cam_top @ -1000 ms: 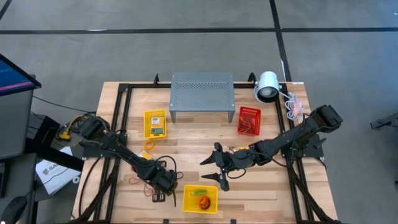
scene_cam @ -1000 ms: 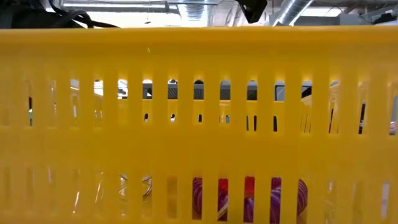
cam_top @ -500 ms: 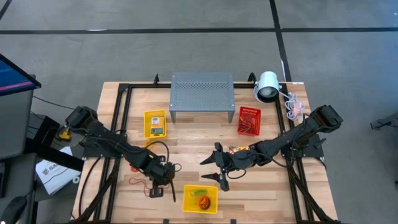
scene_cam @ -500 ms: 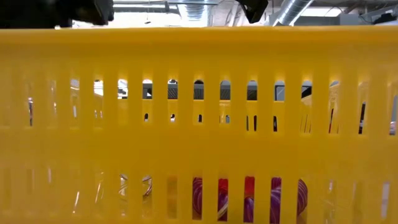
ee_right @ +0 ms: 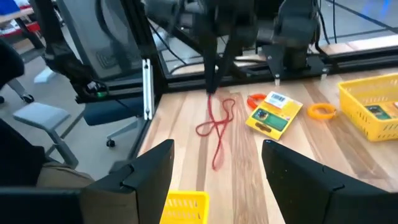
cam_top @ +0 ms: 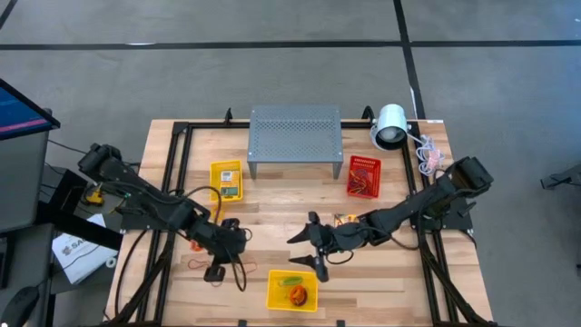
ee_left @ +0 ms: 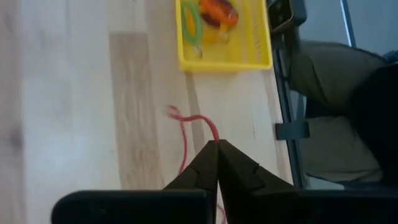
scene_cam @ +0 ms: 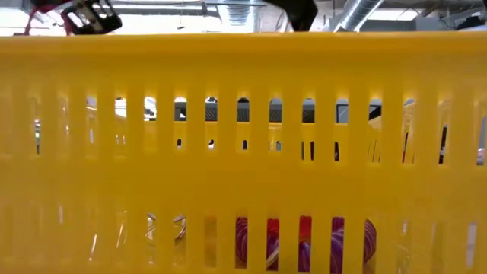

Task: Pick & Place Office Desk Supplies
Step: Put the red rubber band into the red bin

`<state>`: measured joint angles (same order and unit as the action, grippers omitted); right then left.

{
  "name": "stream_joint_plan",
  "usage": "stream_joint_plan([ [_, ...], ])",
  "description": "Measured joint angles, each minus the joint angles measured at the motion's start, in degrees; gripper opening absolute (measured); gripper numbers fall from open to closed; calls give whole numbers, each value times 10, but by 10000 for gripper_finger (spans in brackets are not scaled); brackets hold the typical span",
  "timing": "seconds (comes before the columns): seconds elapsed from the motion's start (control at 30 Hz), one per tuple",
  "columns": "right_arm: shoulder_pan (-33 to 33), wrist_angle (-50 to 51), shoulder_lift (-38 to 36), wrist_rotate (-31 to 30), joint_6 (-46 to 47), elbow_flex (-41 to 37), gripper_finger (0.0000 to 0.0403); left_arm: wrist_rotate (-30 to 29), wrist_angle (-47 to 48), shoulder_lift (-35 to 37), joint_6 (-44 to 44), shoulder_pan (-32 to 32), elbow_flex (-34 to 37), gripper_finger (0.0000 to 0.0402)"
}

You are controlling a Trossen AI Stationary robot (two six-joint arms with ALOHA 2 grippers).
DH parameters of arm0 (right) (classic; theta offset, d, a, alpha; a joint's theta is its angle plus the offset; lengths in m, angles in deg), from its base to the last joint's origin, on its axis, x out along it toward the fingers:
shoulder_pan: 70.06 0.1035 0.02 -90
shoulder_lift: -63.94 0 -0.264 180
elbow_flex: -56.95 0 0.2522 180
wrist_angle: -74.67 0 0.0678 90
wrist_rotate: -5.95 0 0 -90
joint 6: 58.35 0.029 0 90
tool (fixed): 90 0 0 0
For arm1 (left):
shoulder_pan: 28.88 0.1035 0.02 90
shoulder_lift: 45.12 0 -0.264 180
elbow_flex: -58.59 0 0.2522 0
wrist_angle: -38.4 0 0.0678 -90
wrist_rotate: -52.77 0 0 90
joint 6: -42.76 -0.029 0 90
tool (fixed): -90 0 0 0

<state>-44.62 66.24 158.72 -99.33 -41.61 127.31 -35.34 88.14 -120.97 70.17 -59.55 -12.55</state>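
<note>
Our left hand (cam_top: 216, 272) is pinched shut on a red rubber band (ee_left: 186, 134) dangling above bare surface (cam_top: 272, 218), just beside the yellow basket (cam_top: 292, 290) at the near edge. Our right hand (cam_top: 309, 249) hovers open, empty, beyond that basket.

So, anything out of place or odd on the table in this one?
A crayon box lies loose and askew on the bare wood beside orange rubber bands, not in a basket. The left tool is shut on a red rubber band that dangles to the table. The right tool hangs open and empty. Nothing looks damaged.
</note>
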Motion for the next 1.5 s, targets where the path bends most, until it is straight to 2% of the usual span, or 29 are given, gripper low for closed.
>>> stream_joint_plan([
  [0.3, -34, -163, 124, 0, 0, 21, 240, -25, -10, 47, -51, 19, 0, 0],
  [0.57, -59, -145, 196, 3, -21, 103, 240, -25, -34, 57, -97, 37, 0, 0],
  [0.8, -68, -126, 208, 3, -36, 134, 240, -24, -57, 57, -131, 38, 0, 0],
  [1.17, -67, -140, 208, 5, -32, 135, 240, -24, -99, 57, -167, 38, 0, 0],
  [1.5, -52, -168, 208, 54, -32, 135, 240, -30, -89, 57, -167, 48, 0, 0],
])
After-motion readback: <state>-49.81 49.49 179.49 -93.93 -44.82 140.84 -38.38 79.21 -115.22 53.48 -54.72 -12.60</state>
